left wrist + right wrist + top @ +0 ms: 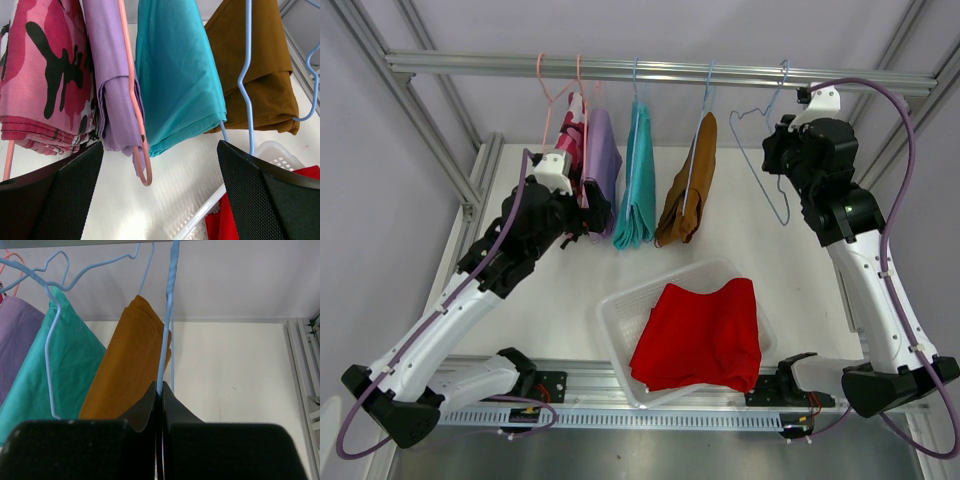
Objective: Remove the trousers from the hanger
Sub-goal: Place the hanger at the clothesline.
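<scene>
Four trousers hang on hangers from the rail (660,70): pink camouflage (45,75), lilac (112,75), teal (175,75) and mustard-brown (255,65). The red trousers (700,335) lie in the white basket (615,310). My left gripper (160,192) is open in front of the hanging garments. The lower bend of the lilac pair's pink hanger (131,95) hangs between its fingers without touching them. My right gripper (161,387) is shut on the wire of an empty blue hanger (167,315) at the right end of the rail. In the top view that gripper (772,150) is beside the mustard-brown pair (688,185).
The aluminium frame posts (450,150) stand at the left and right of the white table (760,250). The basket's rim (215,205) lies well below my left gripper's right finger. Blue hangers (50,340) carry the teal and mustard-brown pairs.
</scene>
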Controlling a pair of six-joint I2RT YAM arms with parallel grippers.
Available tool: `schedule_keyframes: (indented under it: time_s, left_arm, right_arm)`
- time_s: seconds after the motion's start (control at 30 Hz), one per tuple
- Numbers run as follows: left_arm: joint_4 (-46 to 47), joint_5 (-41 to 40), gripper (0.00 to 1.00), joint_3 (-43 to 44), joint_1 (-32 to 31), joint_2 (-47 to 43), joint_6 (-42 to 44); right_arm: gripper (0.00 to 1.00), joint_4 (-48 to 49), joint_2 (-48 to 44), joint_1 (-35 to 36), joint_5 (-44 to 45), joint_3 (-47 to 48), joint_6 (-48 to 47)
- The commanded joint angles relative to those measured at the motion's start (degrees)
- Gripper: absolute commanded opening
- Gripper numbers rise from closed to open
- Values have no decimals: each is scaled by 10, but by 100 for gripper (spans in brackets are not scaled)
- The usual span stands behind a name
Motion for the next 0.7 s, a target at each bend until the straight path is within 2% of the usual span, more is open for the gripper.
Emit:
schedule_keyframes:
  time_s: [0.0,0.27,0.37,0.47,0.5,0.57,0.67]
  left_arm:
    - [-2,14,99,19,12,2,-7]
    - [-2,23,99,21,14,5,-8]
    - [-3,24,100,21,16,4,-8]
    - [-3,25,99,21,17,2,-8]
    - [-3,27,99,21,17,3,-8]
    - [-5,30,99,23,18,-1,-9]
    - [-3,31,99,22,18,-3,-9]
  right_arm:
    - [0,48,-1,-7,-9,5,-1]
    - [0,71,-27,-20,-26,-74,16]
    - [18,76,-38,-23,-32,-102,24]
    - [30,82,-55,-23,-36,-130,33]
    - [40,83,-60,-23,-40,-136,36]
    - [50,79,-75,-21,-43,-149,41]
    - [58,79,-96,-16,-54,-166,50]
